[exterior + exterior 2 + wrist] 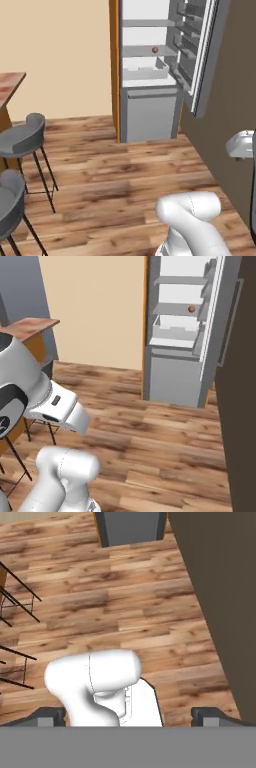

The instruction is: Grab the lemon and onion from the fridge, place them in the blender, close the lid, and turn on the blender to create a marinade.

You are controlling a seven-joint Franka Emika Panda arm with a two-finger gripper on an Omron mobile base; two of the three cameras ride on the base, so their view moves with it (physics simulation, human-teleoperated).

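Observation:
The fridge (150, 107) stands open across the wooden floor, its door (200, 55) swung out to the right; it also shows in the right base view (175, 373). One small brownish-orange ball (155, 49) (191, 308) rests on a middle glass shelf. It is too small to tell whether it is the lemon or the onion. The blender and the lid are out of view. My gripper (130, 718) points down at the floor, far from the fridge. Its fingertips (50, 716) stand wide apart with nothing between them, so it is open.
Two grey bar stools (22, 137) (10, 205) stand at a wooden counter (10, 85) on the left. A dark wall (225, 100) (220, 587) runs along the right. An orange panel (114, 65) borders the fridge's left side. Bare wooden floor (115, 165) lies between me and the fridge.

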